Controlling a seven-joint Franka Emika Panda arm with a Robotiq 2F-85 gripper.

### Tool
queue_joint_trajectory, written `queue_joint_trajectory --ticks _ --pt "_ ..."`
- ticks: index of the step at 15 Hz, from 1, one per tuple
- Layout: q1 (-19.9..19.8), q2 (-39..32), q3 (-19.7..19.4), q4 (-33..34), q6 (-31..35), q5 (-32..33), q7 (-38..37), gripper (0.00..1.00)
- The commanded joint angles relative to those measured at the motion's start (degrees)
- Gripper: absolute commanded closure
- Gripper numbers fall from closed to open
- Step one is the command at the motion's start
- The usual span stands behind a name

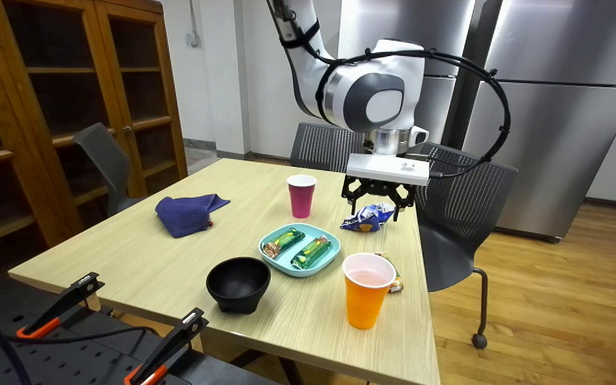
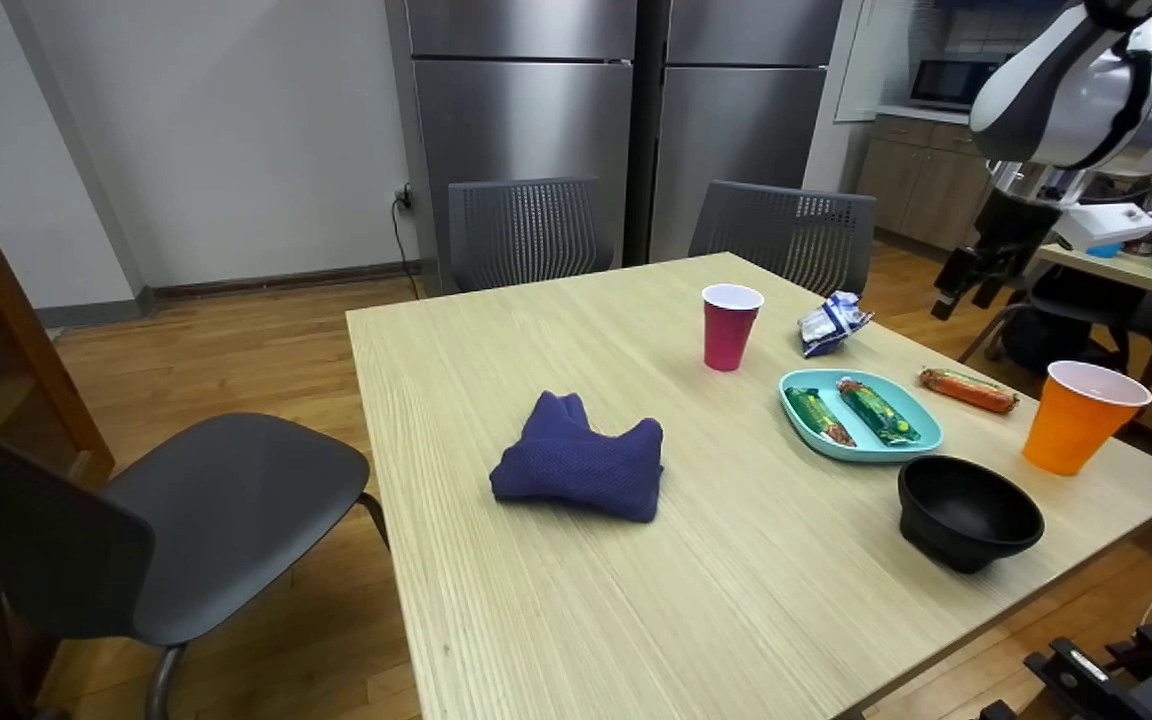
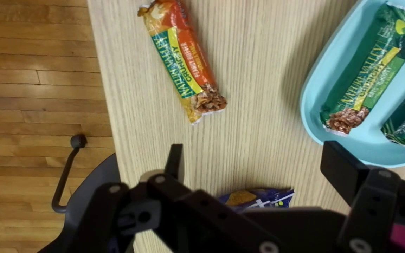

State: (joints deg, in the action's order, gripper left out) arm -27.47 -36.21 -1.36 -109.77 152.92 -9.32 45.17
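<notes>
My gripper (image 1: 374,210) hangs above the table with its jaws wide apart and nothing between its fingertips. In the wrist view, bare tabletop shows between the fingers (image 3: 341,168). The crumpled blue snack bag (image 1: 364,219) is nearest, lying below the gripper and partly hidden by it in the wrist view. An orange-wrapped granola bar (image 3: 185,61) lies near the table edge; in an exterior view the orange cup mostly covers it. A turquoise plate (image 2: 871,453) holds two green-wrapped bars (image 3: 367,75), side by side.
An orange cup (image 1: 364,302) and a black bowl (image 1: 238,286) stand near the table's front. The pink cup (image 2: 726,335) is upright beyond the plate. A dark blue cloth (image 2: 586,465) lies crumpled on the table. Chairs (image 1: 447,224) stand close against the table (image 2: 556,330).
</notes>
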Motion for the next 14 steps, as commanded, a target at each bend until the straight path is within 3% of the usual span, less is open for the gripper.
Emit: queue_joint_trajectory --ticks 1,8,14 --pt "-1.36 -4.59 -0.35 7.2 -4.95 3.96 2.62 0.0" --pt "-2.55 -10.22 -0.94 13.29 -8.21 8.55 7.86 0.0" --pt "-2.02 -14.3 -2.5 15.64 -6.59 10.0 8.89 0.0"
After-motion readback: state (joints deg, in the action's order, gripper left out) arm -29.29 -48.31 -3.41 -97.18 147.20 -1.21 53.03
